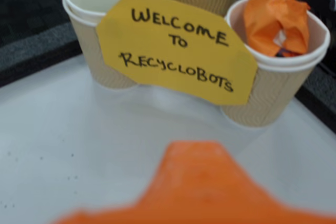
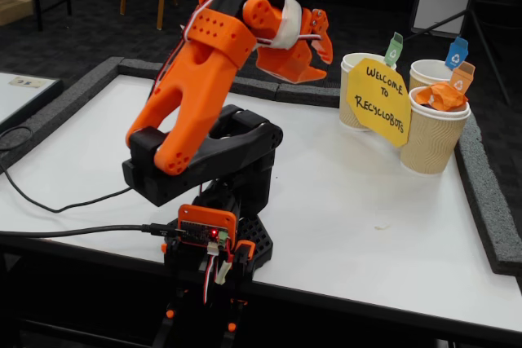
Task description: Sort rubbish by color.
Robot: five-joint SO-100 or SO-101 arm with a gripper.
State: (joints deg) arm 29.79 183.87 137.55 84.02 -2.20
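On the white table (image 2: 367,201) edged by grey foam, dark carpet beyond, the pincer's (image 2: 295,63) opening is unreadable.

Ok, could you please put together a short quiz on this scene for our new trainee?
1. True or false: the orange paper wad lies loose on the white table.
2. What does the yellow sign say? A) Welcome to Recyclobots B) Please recycle here C) Sort by color
3. Fill in: ___ ribbed paper cups stand on the table.

Key:
1. False: it sits inside the cup with the orange tag.
2. A.
3. Three.
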